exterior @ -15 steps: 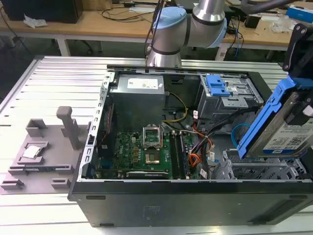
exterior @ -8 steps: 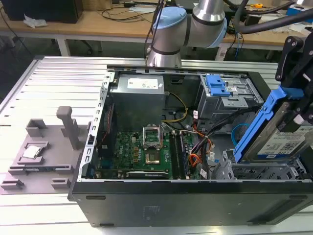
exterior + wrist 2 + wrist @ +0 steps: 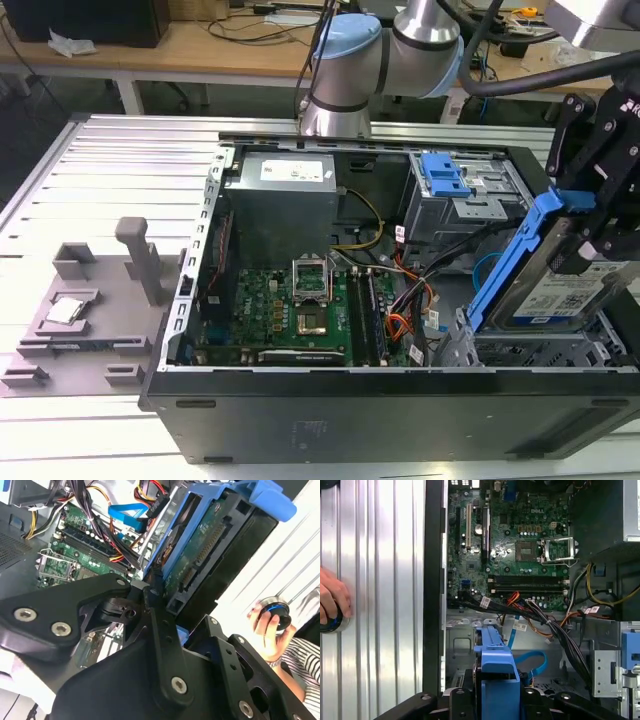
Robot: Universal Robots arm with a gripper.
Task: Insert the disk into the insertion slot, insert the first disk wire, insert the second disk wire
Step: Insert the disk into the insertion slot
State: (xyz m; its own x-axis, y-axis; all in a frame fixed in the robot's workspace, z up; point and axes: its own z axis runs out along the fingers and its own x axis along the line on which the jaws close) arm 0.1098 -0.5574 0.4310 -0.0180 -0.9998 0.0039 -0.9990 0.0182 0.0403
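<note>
The disk, silver-grey with a white label in a bright blue carrier, hangs steeply tilted above the insertion slot, the low perforated cage at the case's corner on the exterior view's right. My gripper is shut on the disk from above. The second wrist view has its black fingers on the edge of the disk. The blue carrier also sits in the first wrist view. The first disk wire, red/orange leads, and the second disk wire, a light-blue loop, lie loose in the case.
A taller grey cage with a blue latch stands behind the slot. The motherboard and a bundle of black cables fill the case floor. A person's hand rests on a round button on the ribbed table.
</note>
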